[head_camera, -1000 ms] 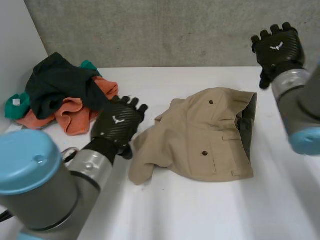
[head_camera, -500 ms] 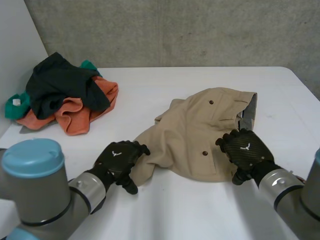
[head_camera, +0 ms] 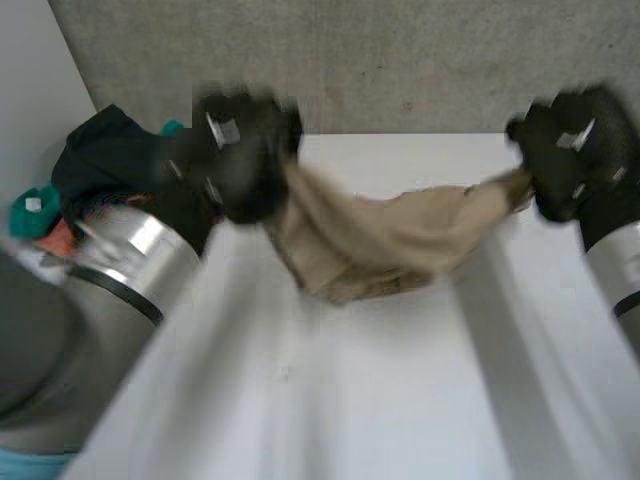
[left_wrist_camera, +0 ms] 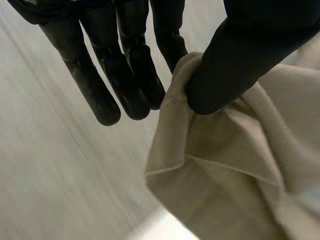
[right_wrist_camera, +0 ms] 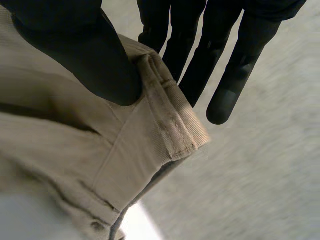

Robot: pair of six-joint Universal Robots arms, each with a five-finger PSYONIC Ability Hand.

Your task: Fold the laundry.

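A pair of tan shorts (head_camera: 385, 245) hangs in the air above the white table (head_camera: 400, 400), stretched between both hands and sagging in the middle. My left hand (head_camera: 240, 150) pinches one end of the cloth; in the left wrist view the thumb (left_wrist_camera: 235, 60) presses the tan hem (left_wrist_camera: 200, 130) against the fingers (left_wrist_camera: 125, 75). My right hand (head_camera: 575, 150) holds the other end; in the right wrist view its thumb (right_wrist_camera: 85, 55) clamps the waistband (right_wrist_camera: 170, 125) against the fingers (right_wrist_camera: 200, 55).
A heap of laundry lies at the table's back left: a dark green garment (head_camera: 110, 160), an orange cloth (head_camera: 55, 240) and a bit of teal cloth (head_camera: 30, 210). A grey concrete wall (head_camera: 400, 60) stands behind the table.
Both hands closed on the ends of the shorts and lifted them off the table, up and toward the back. The shorts went from lying flat to hanging stretched between the hands.
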